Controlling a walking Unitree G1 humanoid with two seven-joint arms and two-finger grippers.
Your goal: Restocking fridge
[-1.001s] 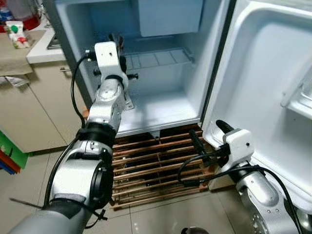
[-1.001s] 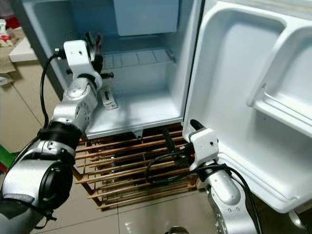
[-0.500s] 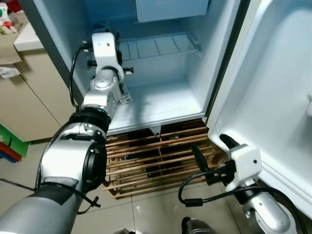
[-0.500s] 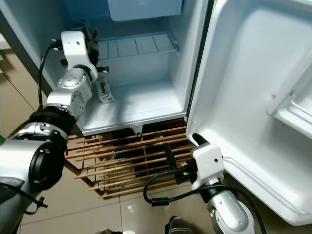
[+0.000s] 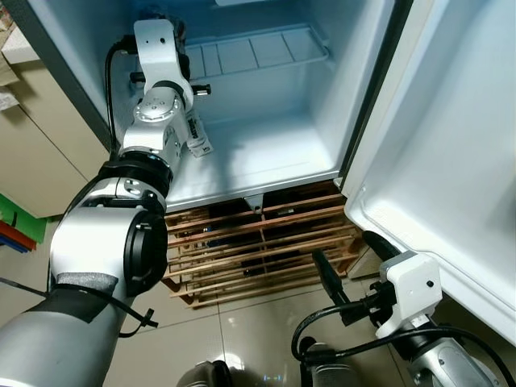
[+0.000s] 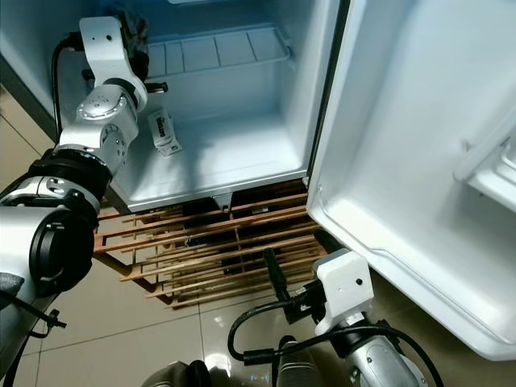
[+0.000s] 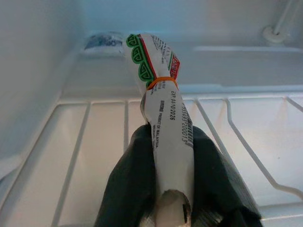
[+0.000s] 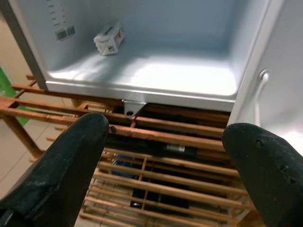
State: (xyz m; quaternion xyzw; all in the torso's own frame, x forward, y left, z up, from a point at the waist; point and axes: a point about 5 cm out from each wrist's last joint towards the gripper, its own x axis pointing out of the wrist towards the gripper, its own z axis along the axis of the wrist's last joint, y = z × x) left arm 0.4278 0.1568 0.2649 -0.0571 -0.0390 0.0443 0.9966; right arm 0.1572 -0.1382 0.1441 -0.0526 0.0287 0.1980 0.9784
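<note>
The small fridge (image 5: pixel 266 157) stands open. My left arm (image 5: pixel 157 97) reaches in along its left wall to the wire shelf (image 5: pixel 258 52). My left gripper (image 7: pixel 170 139) is shut on a rolled white packet (image 7: pixel 161 94) with green and red print and an orange band, held just above the shelf wires (image 7: pixel 94 142). A small white carton (image 5: pixel 196 139) lies on the fridge floor by the left wall, also in the right wrist view (image 8: pixel 109 39). My right gripper (image 8: pixel 168 132) hangs open and holds nothing, low in front of the fridge.
The fridge door (image 5: pixel 451 161) swings open on the right, close above my right arm. A wooden slatted rack (image 5: pixel 258 250) sits under the fridge. A beige cabinet (image 5: pixel 40 153) stands to the left. Tiled floor (image 5: pixel 234 339) lies in front.
The head camera has tilted down and drawn closer, so the whole scene has shifted. My left gripper stays at the shelf with the packet. Nothing was let go.
</note>
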